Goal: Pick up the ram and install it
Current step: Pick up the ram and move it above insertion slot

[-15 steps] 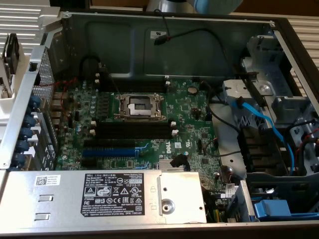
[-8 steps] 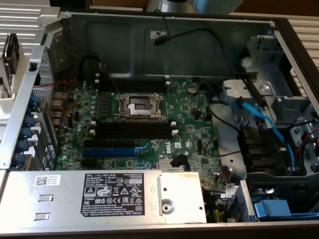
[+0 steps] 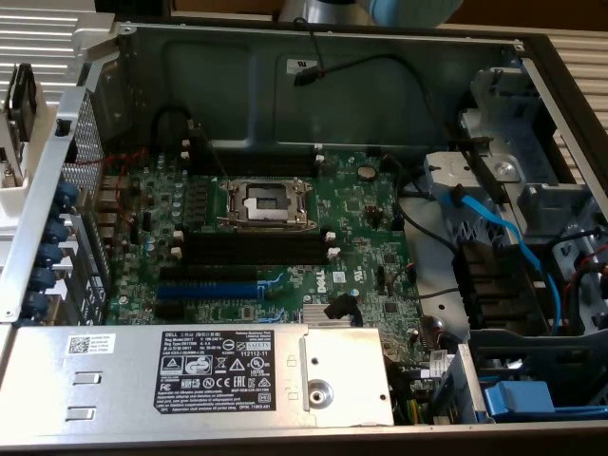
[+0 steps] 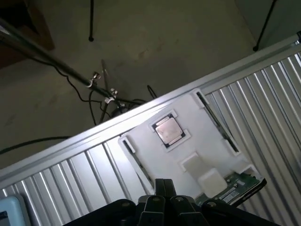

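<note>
While the closed, empty gripper (image 4: 163, 189) hovers over the white plastic tray (image 4: 197, 137) at the ribbed bench (image 4: 268, 94) edge, pick-up seems unstarted; grasping needs opened jaws.

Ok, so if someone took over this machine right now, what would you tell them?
Pincer: shut, holding nothing, above the white tray.
Ram: apparently the thin dark sticks in the tray's side holders, not picked up.
Black memory slots beside the CPU socket: look empty.
Done: nothing visible. Left: pickup and install.
</note>
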Robot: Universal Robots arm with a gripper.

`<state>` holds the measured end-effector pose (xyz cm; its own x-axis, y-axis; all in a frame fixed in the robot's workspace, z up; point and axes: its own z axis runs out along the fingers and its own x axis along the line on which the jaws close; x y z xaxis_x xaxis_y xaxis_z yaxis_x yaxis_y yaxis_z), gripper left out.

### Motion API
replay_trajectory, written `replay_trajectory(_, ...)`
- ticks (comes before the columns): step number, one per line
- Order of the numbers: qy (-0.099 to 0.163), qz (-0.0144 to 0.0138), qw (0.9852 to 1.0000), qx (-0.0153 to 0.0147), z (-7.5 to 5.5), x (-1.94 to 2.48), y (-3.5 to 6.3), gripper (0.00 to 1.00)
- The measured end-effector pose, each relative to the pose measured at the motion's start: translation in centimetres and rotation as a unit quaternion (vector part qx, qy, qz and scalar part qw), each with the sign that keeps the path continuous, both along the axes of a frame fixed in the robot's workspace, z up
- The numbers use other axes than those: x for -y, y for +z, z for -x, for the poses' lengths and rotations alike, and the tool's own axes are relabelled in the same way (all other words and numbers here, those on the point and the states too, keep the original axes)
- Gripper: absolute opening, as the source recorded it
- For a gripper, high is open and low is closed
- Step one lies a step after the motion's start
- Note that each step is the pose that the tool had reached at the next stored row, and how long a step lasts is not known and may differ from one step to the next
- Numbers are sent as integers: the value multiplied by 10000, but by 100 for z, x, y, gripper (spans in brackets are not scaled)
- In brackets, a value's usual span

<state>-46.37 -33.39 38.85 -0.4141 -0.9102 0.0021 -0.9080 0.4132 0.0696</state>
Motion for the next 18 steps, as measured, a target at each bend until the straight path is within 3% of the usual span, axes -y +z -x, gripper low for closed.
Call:
replay_trajectory(4,364,0,9993,0,0,0,-1,10)
replay_trajectory(9,816,0,9967,0,0,0,-2,10)
replay_trajectory(14,1274,0,9919,0,0,0,-3,10)
replay_trajectory(18,1630,0,9866,0,0,0,-3,10)
